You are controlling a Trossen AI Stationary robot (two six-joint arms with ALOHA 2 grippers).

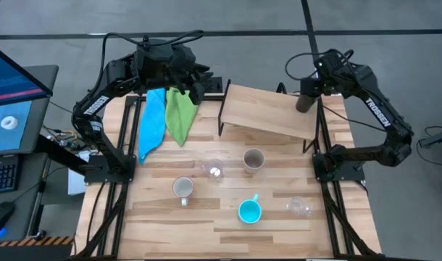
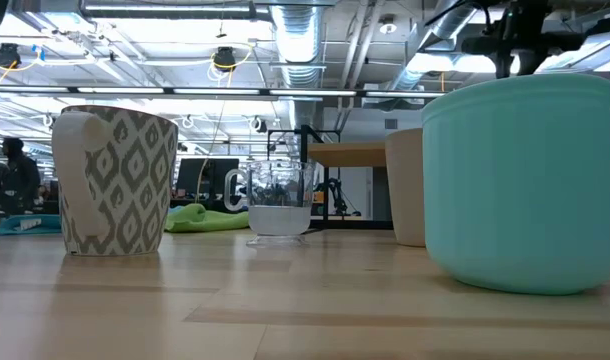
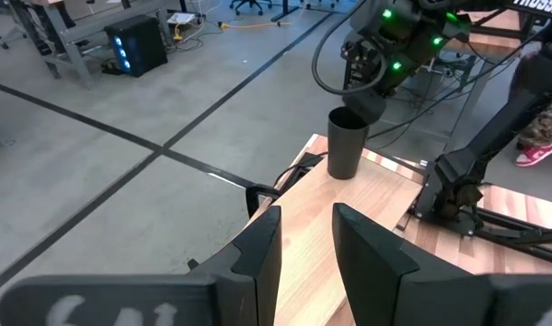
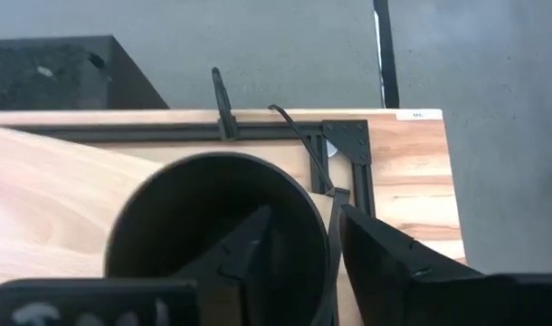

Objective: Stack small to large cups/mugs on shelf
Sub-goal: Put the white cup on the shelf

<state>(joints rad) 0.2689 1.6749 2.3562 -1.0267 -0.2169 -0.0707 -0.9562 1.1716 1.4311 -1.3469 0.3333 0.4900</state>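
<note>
The tall black cup (image 1: pixel 303 101) stands upright on the far right corner of the shelf (image 1: pixel 268 109). My right gripper (image 4: pixel 303 235) is open above it, one finger inside the cup and one outside its wall. My left gripper (image 3: pixel 308 244) hangs open at the far left with nothing between its fingers, pointing across at the shelf. On the table in front of the shelf stand the beige tumbler (image 1: pixel 253 159), a white patterned mug (image 1: pixel 182 188), the cyan mug (image 1: pixel 249 211) and two clear cups (image 1: pixel 214 170) (image 1: pixel 299 206). My right gripper comes at the black cup from above, slanting down, its fingers astride the rim (image 4: pixel 326 240). The inner finger (image 4: pixel 249 244) stands clear of the wall. Whether the outer finger (image 4: pixel 375 258) touches the wall, I cannot tell. The cup rests on the shelf.
A blue cloth (image 1: pixel 152 123) and a green cloth (image 1: pixel 180 112) lie at the table's far left, under my left arm. A screen and keyboard (image 1: pixel 11 101) stand beyond the left edge. Bare shelf top (image 1: pixel 250 105) stretches left of the black cup.
</note>
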